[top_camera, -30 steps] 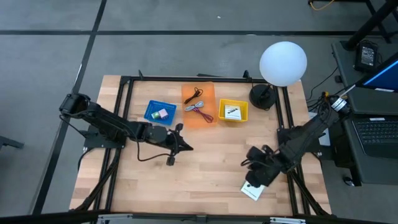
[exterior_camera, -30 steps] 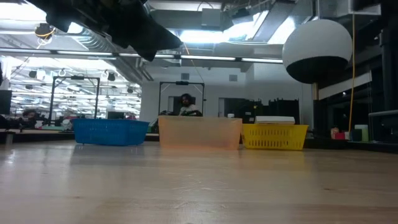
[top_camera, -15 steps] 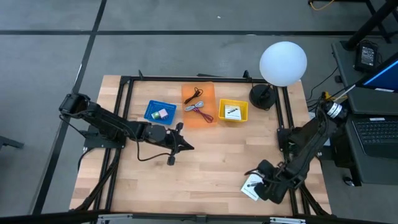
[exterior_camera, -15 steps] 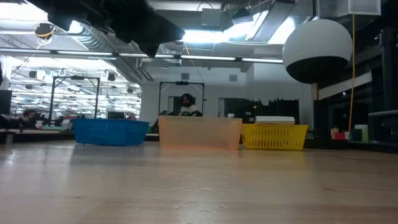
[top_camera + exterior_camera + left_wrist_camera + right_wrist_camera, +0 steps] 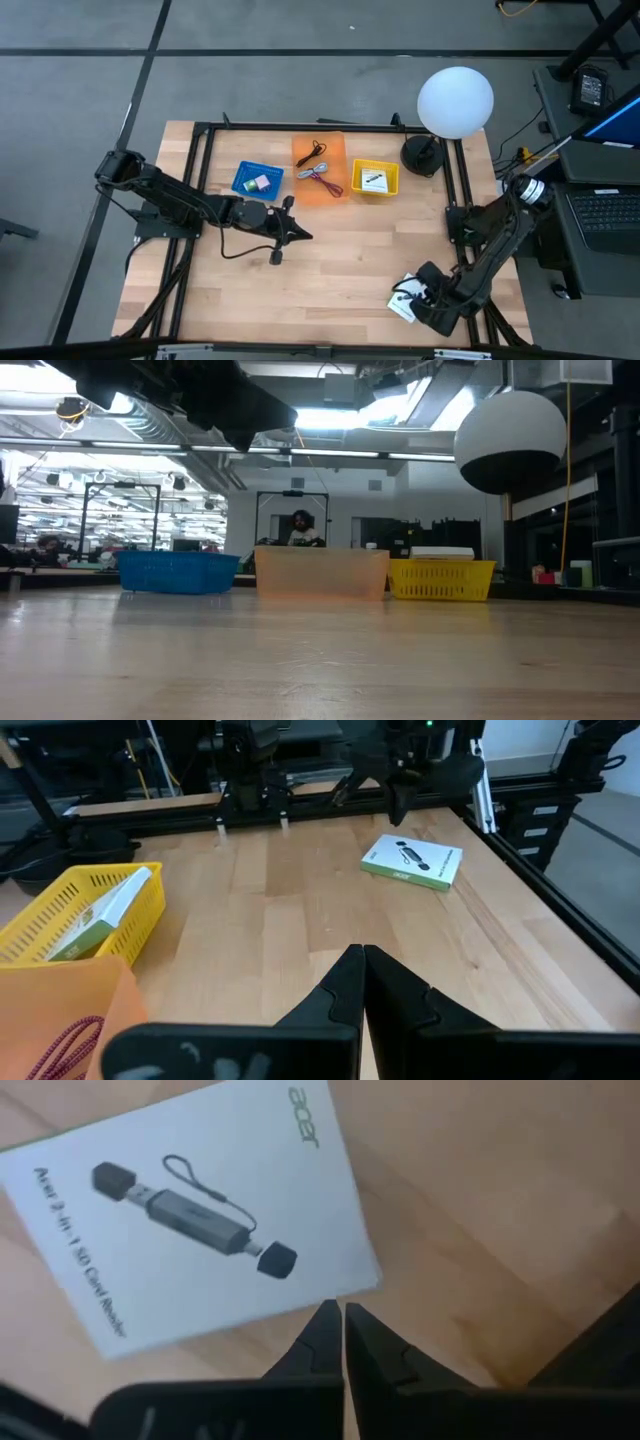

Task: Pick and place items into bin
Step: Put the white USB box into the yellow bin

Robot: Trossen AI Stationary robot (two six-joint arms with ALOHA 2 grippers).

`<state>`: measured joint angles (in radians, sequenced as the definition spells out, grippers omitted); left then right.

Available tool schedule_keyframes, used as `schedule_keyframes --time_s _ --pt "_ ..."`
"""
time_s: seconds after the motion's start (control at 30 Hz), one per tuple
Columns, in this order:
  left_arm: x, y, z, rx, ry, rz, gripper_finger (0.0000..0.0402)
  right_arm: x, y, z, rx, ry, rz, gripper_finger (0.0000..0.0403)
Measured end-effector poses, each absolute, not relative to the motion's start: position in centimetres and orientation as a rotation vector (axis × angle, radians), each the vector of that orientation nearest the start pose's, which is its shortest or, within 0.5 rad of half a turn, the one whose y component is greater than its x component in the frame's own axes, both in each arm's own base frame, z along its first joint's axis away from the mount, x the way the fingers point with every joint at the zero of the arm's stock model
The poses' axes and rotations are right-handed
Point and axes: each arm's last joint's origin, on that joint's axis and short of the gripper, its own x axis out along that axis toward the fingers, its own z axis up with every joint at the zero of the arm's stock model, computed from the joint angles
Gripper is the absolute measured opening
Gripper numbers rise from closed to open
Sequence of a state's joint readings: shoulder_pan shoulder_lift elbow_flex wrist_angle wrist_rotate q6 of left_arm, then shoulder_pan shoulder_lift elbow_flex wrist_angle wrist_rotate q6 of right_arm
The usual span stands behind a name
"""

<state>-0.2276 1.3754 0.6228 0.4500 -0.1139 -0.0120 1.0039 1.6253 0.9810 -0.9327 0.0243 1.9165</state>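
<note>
A white card [image 5: 190, 1220] printed with a black card reader lies flat on the wood near the table's front right corner [image 5: 399, 307]; the left wrist view also shows the card [image 5: 412, 860]. My right gripper [image 5: 342, 1318] points down, shut, its tips just off the card's edge [image 5: 413, 298]. My left gripper [image 5: 362, 960] hovers shut over the table's middle [image 5: 297, 236], holding nothing. At the back stand a blue bin [image 5: 258, 180] with small pink and green pieces, an orange bin [image 5: 320, 167] with cables, and a yellow bin [image 5: 375, 178] with another card.
A white globe lamp [image 5: 455, 100] on a black base stands at the back right. A black frame [image 5: 300, 127] runs along the table's edges. Bare wood [image 5: 340, 260] lies between the two arms. Behind the bins, beyond the table, a person [image 5: 300, 528] shows in the low view.
My right gripper has gone toward the table's near edge and down, rolling about its own axis, until it stands right over the white card. Its fingers stay shut. The card has not moved.
</note>
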Motion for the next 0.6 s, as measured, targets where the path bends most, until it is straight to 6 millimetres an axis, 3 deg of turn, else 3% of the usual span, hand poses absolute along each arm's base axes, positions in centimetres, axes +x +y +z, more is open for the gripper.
schedule_keyframes --time_s 0.6 --pt "27.4 -6.0 21.0 0.04 0.3 -0.111 0.0004 14.8 22.7 15.7 0.729 1.389 -0.8 0.0"
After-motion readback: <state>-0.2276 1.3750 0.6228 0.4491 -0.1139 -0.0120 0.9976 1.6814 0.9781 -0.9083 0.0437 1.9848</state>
